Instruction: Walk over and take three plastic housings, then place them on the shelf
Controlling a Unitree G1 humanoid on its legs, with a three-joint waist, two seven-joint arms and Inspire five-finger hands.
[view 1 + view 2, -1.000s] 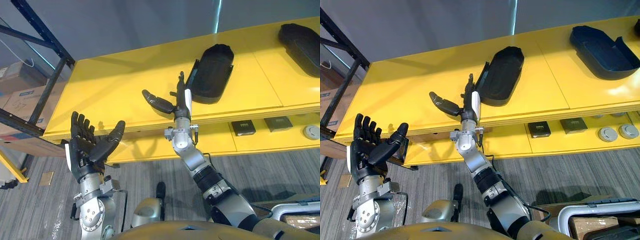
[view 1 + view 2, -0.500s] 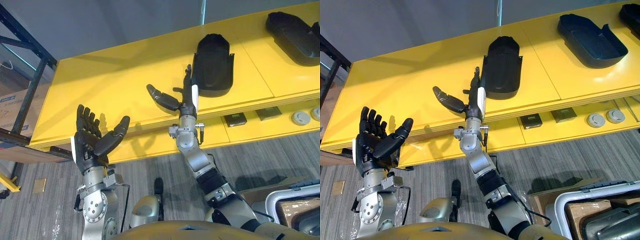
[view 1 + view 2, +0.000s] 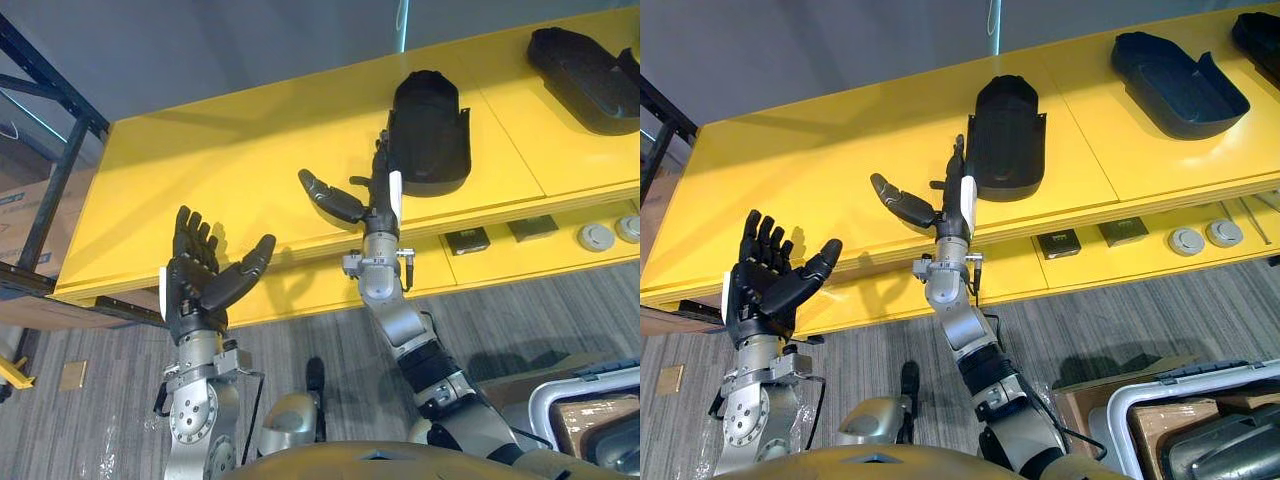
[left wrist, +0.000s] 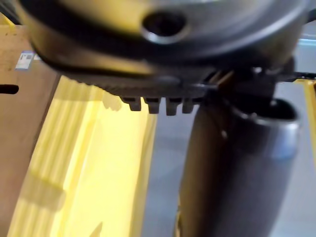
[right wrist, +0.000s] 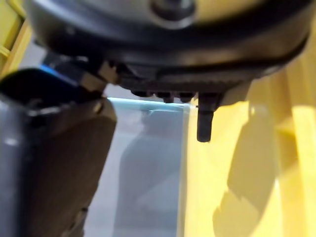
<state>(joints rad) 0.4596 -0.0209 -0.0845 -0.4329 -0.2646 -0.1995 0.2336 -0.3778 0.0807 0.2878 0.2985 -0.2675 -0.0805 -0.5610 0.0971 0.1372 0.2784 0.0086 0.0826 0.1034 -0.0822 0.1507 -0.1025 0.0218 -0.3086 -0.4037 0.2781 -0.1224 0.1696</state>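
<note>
A black plastic housing (image 3: pixel 428 130) lies lengthwise on the yellow shelf (image 3: pixel 250 170). A second housing (image 3: pixel 590 65) lies farther right, and the end of a third (image 3: pixel 1260 30) shows at the far right. My right hand (image 3: pixel 378 200) is open and raised over the shelf's front edge. Its straight fingers (image 3: pixel 380 160) stand along the near housing's left edge and its thumb (image 3: pixel 330 197) points left; whether they touch the housing I cannot tell. My left hand (image 3: pixel 200 285) is open, palm up, in front of the shelf edge to the left, holding nothing.
A lower yellow shelf carries small dark squares (image 3: pixel 466 240) and round grey parts (image 3: pixel 597 236). A dark metal rack (image 3: pixel 60 90) with cardboard boxes stands at the left. A white-rimmed crate (image 3: pixel 1200 420) sits on the grey floor at the lower right.
The near housing has turned from slanted to straight beside my right hand's fingers. My left hand has moved right toward the shelf edge. The view has shifted.
</note>
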